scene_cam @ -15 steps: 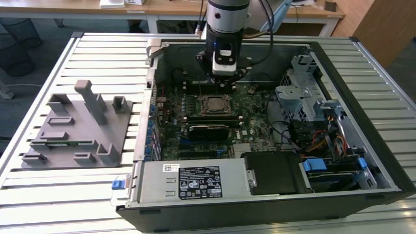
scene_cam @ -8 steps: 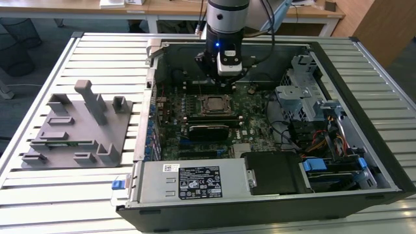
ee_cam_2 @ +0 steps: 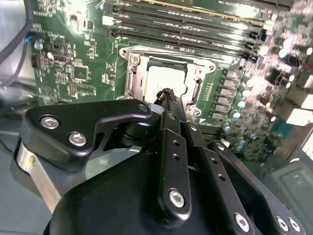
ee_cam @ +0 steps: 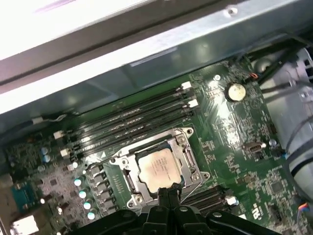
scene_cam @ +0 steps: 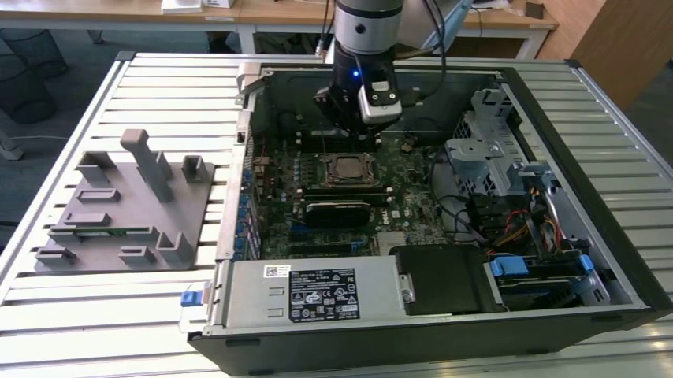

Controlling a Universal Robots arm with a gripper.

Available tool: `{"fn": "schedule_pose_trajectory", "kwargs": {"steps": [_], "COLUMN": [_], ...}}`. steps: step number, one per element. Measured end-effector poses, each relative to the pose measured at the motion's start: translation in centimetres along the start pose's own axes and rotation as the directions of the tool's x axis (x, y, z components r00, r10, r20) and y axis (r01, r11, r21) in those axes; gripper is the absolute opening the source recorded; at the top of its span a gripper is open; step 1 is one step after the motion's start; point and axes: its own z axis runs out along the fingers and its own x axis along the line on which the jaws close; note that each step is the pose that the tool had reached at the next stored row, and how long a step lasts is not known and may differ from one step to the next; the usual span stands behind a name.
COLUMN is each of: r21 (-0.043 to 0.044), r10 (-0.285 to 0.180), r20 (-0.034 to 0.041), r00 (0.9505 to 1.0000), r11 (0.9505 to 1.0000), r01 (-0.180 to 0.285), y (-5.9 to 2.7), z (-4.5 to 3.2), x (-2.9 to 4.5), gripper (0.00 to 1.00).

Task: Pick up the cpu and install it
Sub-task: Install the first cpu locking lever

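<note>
Open computer case lies on its side on a slatted metal table; grey fixture plate with upright blocks sits on the table toward the exterior view's left, close beside the case. Inside the case: green motherboard, silver power supply at the near edge, black rectangular block just below the socket area in the exterior view. Arm reaches down into the case over the far part of the board. Gripper hangs just above the board at the socket's edge; both wrist views show its two black fingertips pressed together into a narrow point, nothing between them, so jaws read as closed and empty. The cpu lies flat inside the metal socket frame, silver top up, square with the frame, beside the row of memory slots. In the second wrist view the fingertips sit close over the chip's near edge; contact cannot be told. Judgement: the pick and the placement look done, since the chip is already seated in the socket and the gripper carries nothing; the step in hand appears to be the tail of the install, either a check or a light press on the chip. Whether the retention frame is latched cannot be told. Any further move here calls for a slow, straight vertical approach and very little force, keeping the closed tips off the socket frame and the neighbouring capacitors.
</note>
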Motion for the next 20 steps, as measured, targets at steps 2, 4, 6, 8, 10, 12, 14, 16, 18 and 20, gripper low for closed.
{"fn": "schedule_pose_trajectory", "kwargs": {"steps": [2,4,6,8,10,12,14,16,18,20], "r21": [-0.0003,-0.0008,-0.0011,-0.0015,-0.0019,-0.0021,-0.0021,-0.0022,-0.002,-0.0021], "r10": [-0.038,-0.073,-0.109,-0.144,-0.172,-0.179,-0.179,-0.179,-0.179,-0.181], "r20": [0.0004,0.0008,0.0012,0.0016,0.002,0.0021,0.0023,0.0026,0.0027,0.0027], "r00": [0.9993,0.9973,0.994,0.9896,0.9851,0.9838,0.9838,0.9838,0.9838,0.9835], "r11": [0.9993,0.9973,0.994,0.9896,0.9851,0.9838,0.9838,0.9838,0.9838,0.9835], "r01": [0.038,0.073,0.109,0.144,0.172,0.179,0.179,0.179,0.179,0.181], "y": [0.0,0.0,0.0,0.0,-0.02,-0.24,-0.53,-0.85,-1.18,-1.44], "z": [0.04,0.08,0.11,0.13,0.16,0.16,0.15,0.15,0.14,0.13], "x": [0.0,0.0,0.0,0.01,0.06,0.58,1.36,2.2,3.08,3.76], "gripper": [0.11,0.11,0.11,0.11,0.11,0.11,0.11,0.11,0.11,0.11]}}
